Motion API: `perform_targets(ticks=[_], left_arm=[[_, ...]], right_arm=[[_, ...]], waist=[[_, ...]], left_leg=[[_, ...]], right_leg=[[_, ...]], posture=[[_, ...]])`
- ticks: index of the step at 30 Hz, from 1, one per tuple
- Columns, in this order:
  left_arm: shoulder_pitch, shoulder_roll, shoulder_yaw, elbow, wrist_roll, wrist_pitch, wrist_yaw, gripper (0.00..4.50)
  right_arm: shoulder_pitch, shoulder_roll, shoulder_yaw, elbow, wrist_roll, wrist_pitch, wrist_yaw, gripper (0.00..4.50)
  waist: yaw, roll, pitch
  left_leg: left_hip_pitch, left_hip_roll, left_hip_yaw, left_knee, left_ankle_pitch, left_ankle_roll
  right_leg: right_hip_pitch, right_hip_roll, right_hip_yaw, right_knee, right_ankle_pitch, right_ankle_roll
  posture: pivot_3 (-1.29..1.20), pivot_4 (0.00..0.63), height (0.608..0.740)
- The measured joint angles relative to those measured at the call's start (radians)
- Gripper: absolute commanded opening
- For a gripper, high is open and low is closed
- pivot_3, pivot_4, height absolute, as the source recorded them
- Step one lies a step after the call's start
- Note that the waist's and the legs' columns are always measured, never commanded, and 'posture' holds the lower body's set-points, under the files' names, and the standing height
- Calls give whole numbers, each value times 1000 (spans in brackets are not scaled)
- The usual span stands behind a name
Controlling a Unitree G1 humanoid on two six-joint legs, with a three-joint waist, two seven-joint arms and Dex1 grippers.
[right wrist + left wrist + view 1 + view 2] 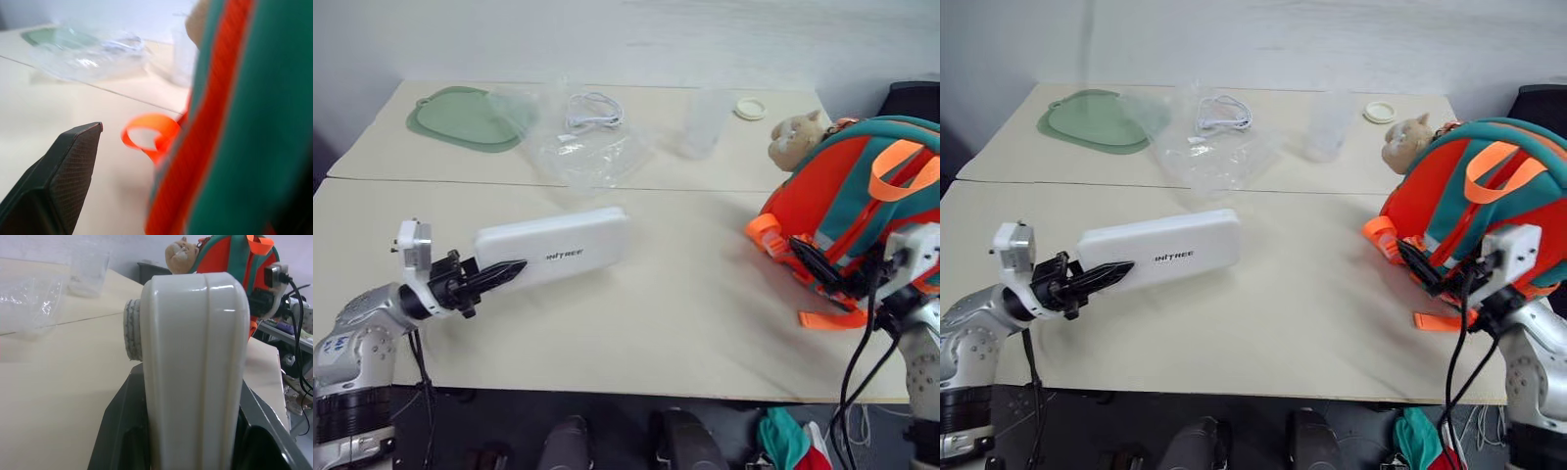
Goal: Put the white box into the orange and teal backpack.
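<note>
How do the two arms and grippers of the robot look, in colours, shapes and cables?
Both arms are silver-grey metal with rounded joints. Each wrist carries a white blocky camera housing. The left gripper has two black, tapered fingers; the right gripper is black too, and its finger shows a fine textured pad. Black cables hang in loops from both wrists.

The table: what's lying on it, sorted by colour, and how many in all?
White: 3, the white box, the cable, the round lid.
Green: 1, the mat.
Clear: 2, the plastic bag, the cup.
Orange and teal: 1, the backpack, with a tan plush charm on it.
Total: 7.
</note>
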Motion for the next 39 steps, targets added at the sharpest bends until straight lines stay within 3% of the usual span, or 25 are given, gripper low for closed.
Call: perform_targets(ticks=[1, 8, 12, 23, 26, 32, 39], left_arm=[[4, 0, 6, -4, -7, 5, 6, 1280], [14, 0, 66, -39, -118, 95, 76, 1280], [4, 17, 90, -28, -149, 136, 103, 1280], [3, 84, 130, 153, -133, 130, 93, 1280], [6, 90, 131, 163, -129, 125, 91, 1280], [55, 100, 175, 138, -138, 134, 85, 1280], [95, 70, 211, -109, -253, 202, 152, 1280]], right_arm=[[-18, 0, 1, 6, 0, 1, 0, 3896], [-100, 0, 66, 38, 3, -1, 71, 1461], [-167, 4, 120, -14, 103, 95, 110, 108], [-285, 25, 398, -323, 394, 419, 219, 6], [-284, 5, 406, -352, 442, 467, 235, 6], [-166, -180, 285, -352, 540, 565, 293, 6], [-169, -141, 298, -332, 506, 547, 295, 6]], waist=[[0, 0, 0], [-1, 0, 0], [-10, 1, 1], [-21, 1, 1], [-18, 1, 1], [-1, 0, 1], [-2, 0, 1]], left_leg=[[0, 0, 0, 0, 0, 0], [0, 0, 0, 0, 0, 0], [0, 1, 0, -1, 0, 0], [-2, 1, -2, -1, -1, 2], [-2, 1, -2, -1, -2, 3], [-3, 1, -3, -2, -3, 4], [-2, 1, -3, -2, -3, 3]], right_leg=[[0, 0, 0, 0, 0, 0], [0, 0, 0, 1, 0, 0], [-1, 1, 0, 1, 0, 0], [-2, -1, -2, -1, 0, -1], [-2, -2, -2, -1, 0, -1], [-1, -2, -2, -4, 0, -1], [-1, -2, -2, -3, 0, -1]], posture=[[0, 150, 740], [0, 150, 740], [0, 150, 740], [0, 150, 740], [0, 150, 740], [0, 150, 740], [0, 150, 740]])
